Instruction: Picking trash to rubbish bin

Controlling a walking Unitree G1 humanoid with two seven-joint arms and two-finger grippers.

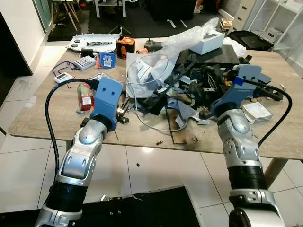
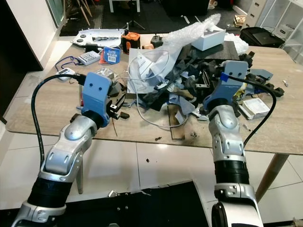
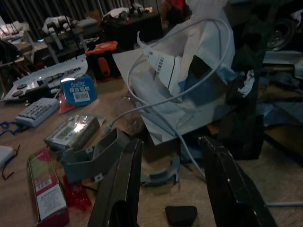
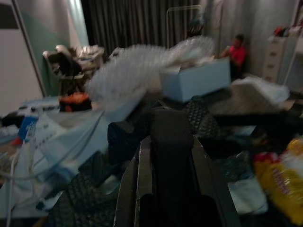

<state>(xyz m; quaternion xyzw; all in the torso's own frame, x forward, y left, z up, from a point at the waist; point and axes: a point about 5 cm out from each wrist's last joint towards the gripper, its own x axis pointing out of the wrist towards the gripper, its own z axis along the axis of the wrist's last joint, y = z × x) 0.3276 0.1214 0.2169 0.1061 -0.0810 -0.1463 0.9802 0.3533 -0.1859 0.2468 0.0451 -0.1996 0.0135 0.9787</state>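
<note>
I see the trash [image 1: 189, 90], dark scraps, white paper and bubble wrap, heaped on the wooden table [image 1: 42, 113].

A wooden table [image 1: 42, 120] stands on glossy white floor tiles [image 1: 156, 172].

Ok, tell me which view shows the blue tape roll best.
The left wrist view: the blue tape roll lies close, its white label and barcode facing the camera. Both eye views show it smaller, far back on the table beside the orange tool. The right wrist view is too blurred to tell.
</note>
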